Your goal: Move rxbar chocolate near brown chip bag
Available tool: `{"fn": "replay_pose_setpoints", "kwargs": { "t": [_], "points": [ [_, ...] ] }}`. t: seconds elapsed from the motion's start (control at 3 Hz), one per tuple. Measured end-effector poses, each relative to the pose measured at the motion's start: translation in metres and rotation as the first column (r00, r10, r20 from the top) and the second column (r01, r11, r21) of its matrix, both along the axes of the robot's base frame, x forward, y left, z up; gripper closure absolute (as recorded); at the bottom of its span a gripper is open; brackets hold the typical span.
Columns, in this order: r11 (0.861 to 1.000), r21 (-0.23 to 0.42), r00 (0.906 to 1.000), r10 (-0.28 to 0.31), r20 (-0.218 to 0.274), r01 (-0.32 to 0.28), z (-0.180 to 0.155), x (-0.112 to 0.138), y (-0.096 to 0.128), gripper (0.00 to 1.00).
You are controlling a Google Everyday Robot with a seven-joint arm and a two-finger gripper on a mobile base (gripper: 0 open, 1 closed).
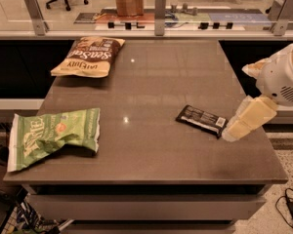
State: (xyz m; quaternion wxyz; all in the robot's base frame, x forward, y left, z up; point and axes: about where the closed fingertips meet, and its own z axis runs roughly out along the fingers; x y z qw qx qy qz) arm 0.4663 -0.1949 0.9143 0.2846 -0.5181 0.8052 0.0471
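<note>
The chocolate bar (201, 120) lies flat on the tabletop (156, 77), slanted so that its long side runs from upper left to lower right. The pincer (231, 133) sits just beside the bar's lower right end, well above the surface, at the tip of a pale arm that comes in from the right of the bar. Whether it touches the wrapper I cannot tell, but it is wide open. The brown chip bag (89, 56) lies well apart from the bar, far up and to its left. A green and white chip bag (53, 134) lies well to the left of the bar and a little lower. That one is not the target.

The step in hand looks like the approach for the pick-up, and the carrying is not yet begun. To do it well, the pincer should shift from the bar's end to over its middle and turn to close across the narrow width, not the length. The bar is thin and flat, so the descent has to reach almost to the surface, or the slick wrapper will likely slide away instead of being caught. Once held, lift it clear, carry it up and to the left of where the bar now lies, and set it down on bare surface beside the brown bag — close, but not on top of it.
</note>
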Motion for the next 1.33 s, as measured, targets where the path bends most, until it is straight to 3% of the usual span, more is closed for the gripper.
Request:
{"fn": "replay_pose_setpoints", "kwargs": {
  "t": [0.67, 1.33],
  "points": [
    [0.985, 0.169, 0.9977, -0.038, 0.057, 0.028, -0.037, 0.009, 0.007, 0.0],
    [0.952, 0.306, 0.9921, -0.027, 0.123, -0.012, -0.054, 0.03, 0.04, 0.0]
  ]
}}
